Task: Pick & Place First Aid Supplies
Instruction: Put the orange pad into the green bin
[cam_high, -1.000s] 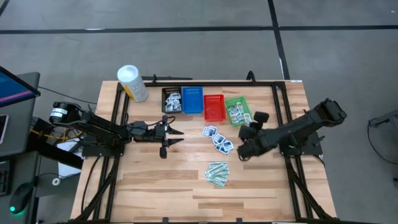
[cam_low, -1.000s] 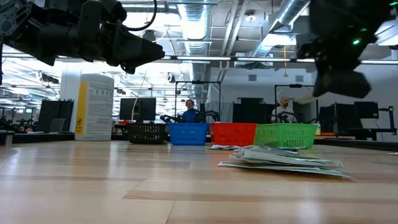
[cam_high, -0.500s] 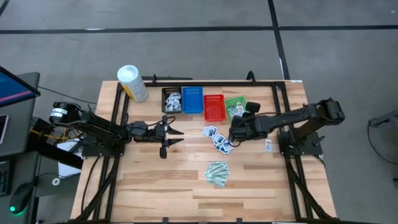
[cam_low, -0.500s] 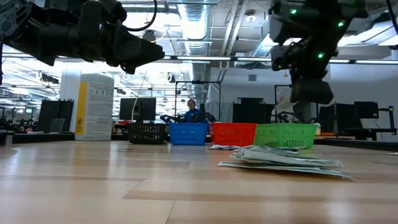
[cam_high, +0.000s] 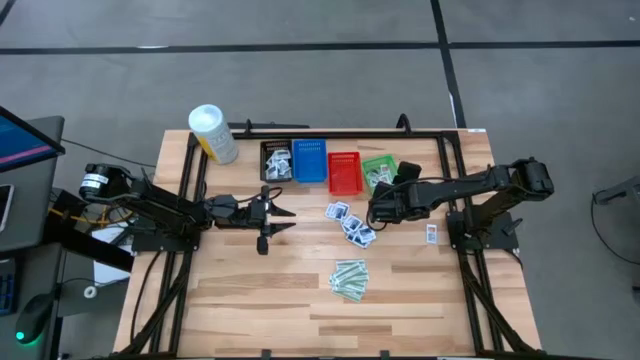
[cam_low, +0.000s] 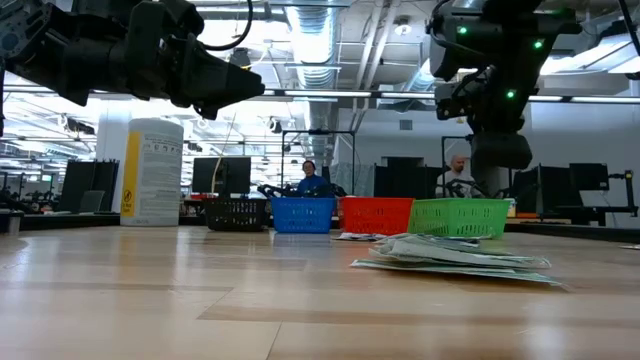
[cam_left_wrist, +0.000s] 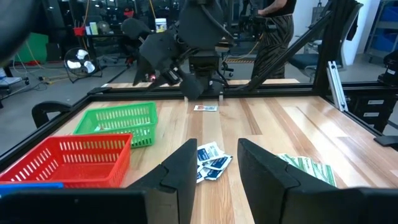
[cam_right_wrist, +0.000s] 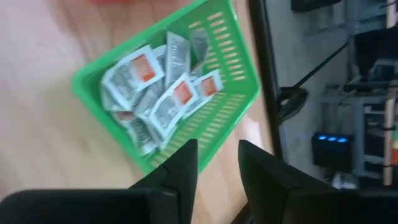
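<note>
The first aid supplies lie in five places. White packets with blue print sit mid-table, pale-green strips lie nearer the front, and one single packet is on the right. More packets with red print fill the green basket. My right gripper hovers open and empty above the near side of that basket. My left gripper waits open, left of the blue-print packets, pointing toward the table's right.
A row of baskets stands along the far edge: black with packets, blue, red and green. A tall white tub stands at the far left corner. Bare wood lies in the table's near half. People sit in the room behind.
My right arm has shifted a little toward the far edge, stopping over the green basket's near side, with the gripper turning as it went. The single packet on the right shows where the arm had been. The left arm kept still.
</note>
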